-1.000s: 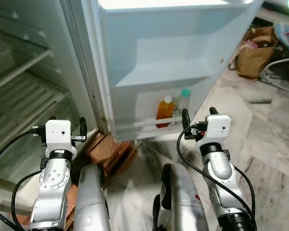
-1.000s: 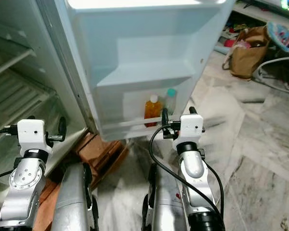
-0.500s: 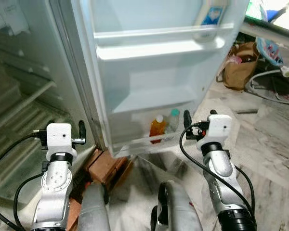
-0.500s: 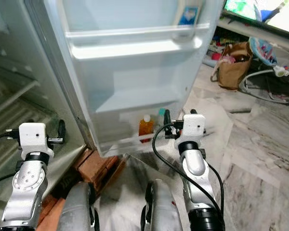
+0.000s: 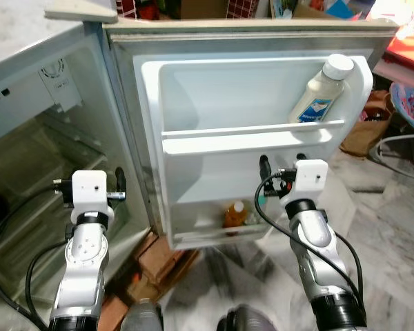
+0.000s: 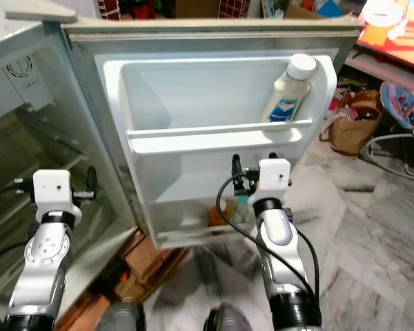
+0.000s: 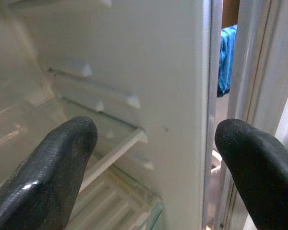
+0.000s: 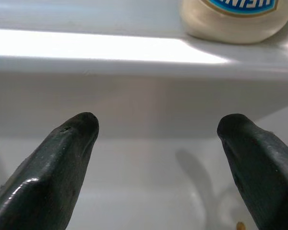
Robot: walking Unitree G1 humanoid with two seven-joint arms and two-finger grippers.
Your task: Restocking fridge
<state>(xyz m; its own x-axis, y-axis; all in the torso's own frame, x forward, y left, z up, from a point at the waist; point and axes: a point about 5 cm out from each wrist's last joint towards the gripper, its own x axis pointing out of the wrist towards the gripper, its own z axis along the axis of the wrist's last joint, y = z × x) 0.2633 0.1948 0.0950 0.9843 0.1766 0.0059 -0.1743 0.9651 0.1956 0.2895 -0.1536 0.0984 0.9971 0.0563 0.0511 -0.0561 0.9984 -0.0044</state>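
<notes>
Partly stocked: white bottle (image 5: 320, 94) on fridge door (image 5: 214, 145) top shelf, orange bottle (image 5: 234, 214) lowest there; left tool (image 7: 149, 167) and right tool (image 8: 158, 158) wide, empty-handed before that door.

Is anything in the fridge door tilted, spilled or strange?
No: the white bottle in the upper door shelf stands upright. The orange bottle in the bottom shelf stands upright. No spill is visible.
</notes>
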